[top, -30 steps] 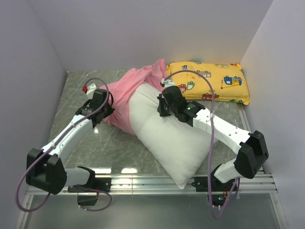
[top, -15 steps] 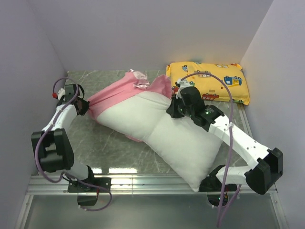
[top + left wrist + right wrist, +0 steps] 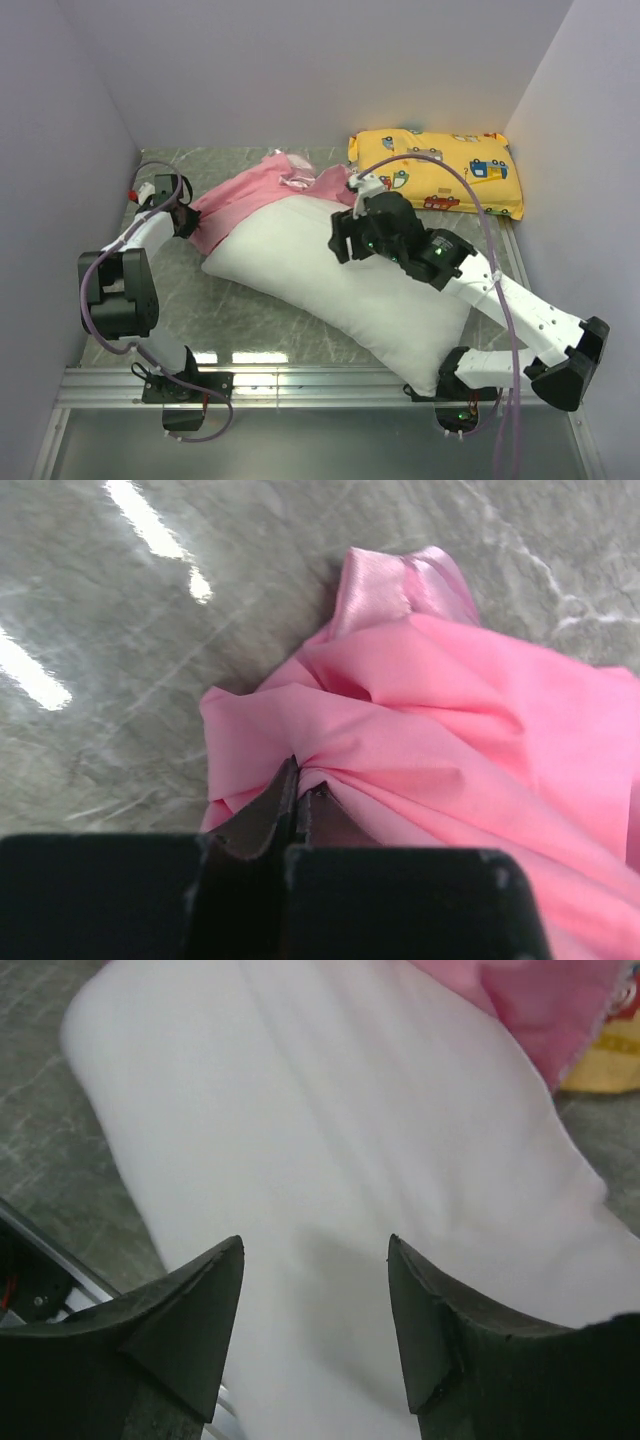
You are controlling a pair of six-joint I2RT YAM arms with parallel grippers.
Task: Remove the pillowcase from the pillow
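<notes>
Where the two arm bases are bolted to the silver metal rail point(image 3: 320, 378) at the near edge of the grey marble-patterned table point(image 3: 215, 315), the near right corner of the large plump plain white pillow point(image 3: 330, 290) lies close to the rail, beside the right arm's base. From there the pillow runs diagonally across the table toward the far left, bare and white over most of its length. The right gripper point(image 3: 315, 1248) hangs over the middle of the pillow, its two black fingers spread wide with nothing between them; in the wrist view only white pillow shows in the gap, and whether the fingertips press into it cannot be told. Farther off and to the left, the left gripper point(image 3: 298, 778) sits low near the left wall, its jaws pressed together on a bunched fold of the matte pink pillowcase point(image 3: 250, 190). The pinched fold is at the case's left edge, with bare marble just beyond it. The pillowcase is crumpled and lies over the pillow's far left end only, reaching from the left gripper across to a ruffled heap behind the right gripper; how much of the pillow is inside it cannot be seen. A shinier hem shows at its far edge in the left wrist view. Farthest away, toward the back right corner, the smaller yellow cartoon-vehicle-print pillow point(image 3: 440, 172) lies flat, its left end just beside the pink heap
</notes>
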